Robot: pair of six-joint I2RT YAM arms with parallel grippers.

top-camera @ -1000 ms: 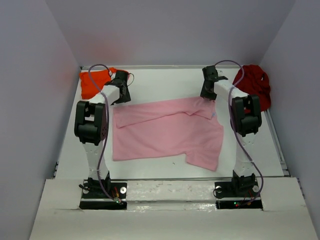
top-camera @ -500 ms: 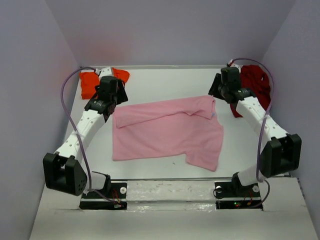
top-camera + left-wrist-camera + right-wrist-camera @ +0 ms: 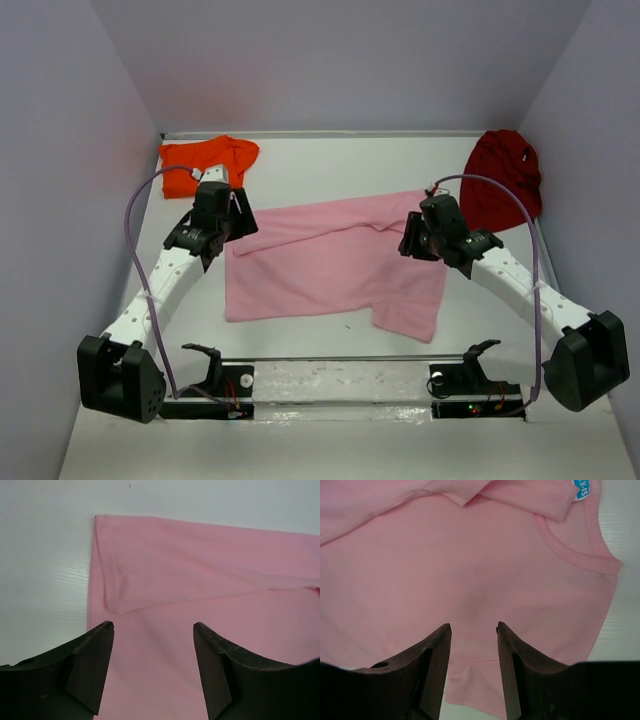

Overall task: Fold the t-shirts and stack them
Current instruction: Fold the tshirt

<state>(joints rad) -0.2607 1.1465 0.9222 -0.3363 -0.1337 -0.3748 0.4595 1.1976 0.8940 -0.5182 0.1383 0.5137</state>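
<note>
Now that both arms have pulled back nearer, left gripper (image 3: 152, 630) and right gripper (image 3: 472, 627) hang open and empty over the pink t-shirt (image 3: 330, 265), so I'd say the far-edge fold's done.

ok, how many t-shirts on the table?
3: bright orange cloth t-shirt, far-left corner; dark red cloth t-shirt, far-right corner; light pink cloth t-shirt, spread out centre. No sign of hidden ones.

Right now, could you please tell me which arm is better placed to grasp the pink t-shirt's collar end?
The right: the right gripper, open, hovers over the pink t-shirt just short of its collar, while the left gripper, also open, is over the opposite edge.
</note>
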